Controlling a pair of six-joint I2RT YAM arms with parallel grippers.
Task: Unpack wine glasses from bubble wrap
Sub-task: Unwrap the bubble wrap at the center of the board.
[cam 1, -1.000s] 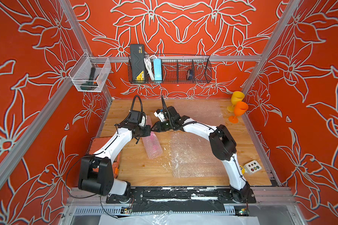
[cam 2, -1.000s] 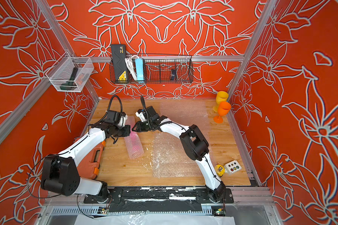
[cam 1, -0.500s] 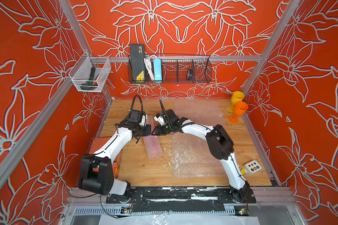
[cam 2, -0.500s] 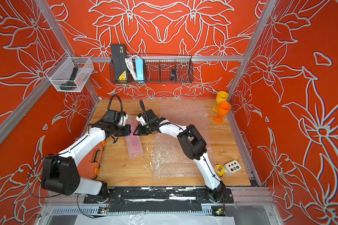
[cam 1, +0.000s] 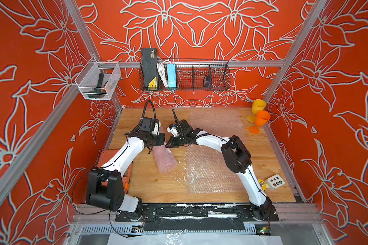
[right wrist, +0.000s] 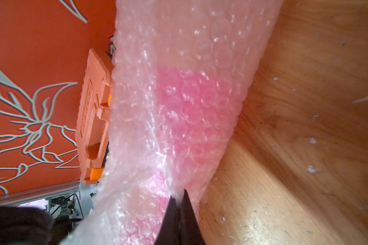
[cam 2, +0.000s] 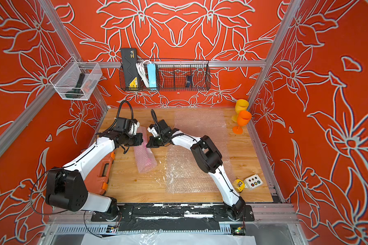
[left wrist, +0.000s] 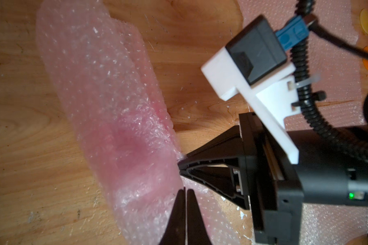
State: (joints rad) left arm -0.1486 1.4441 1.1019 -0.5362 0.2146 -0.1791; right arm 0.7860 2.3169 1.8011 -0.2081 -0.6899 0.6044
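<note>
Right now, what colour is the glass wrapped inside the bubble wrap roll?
Pink. The glass shows through the rolled bubble wrap, clearest in the right wrist view.

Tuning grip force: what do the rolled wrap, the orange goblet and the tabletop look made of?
The rolled wrap: clear, glossy thin plastic film, round air bubbles, pink showing through. The orange goblet: opaque, smooth, probably plastic; uniform colour, no see-through. The tabletop: wood or wood-look board, visible grain, scuffed matte finish.
</note>
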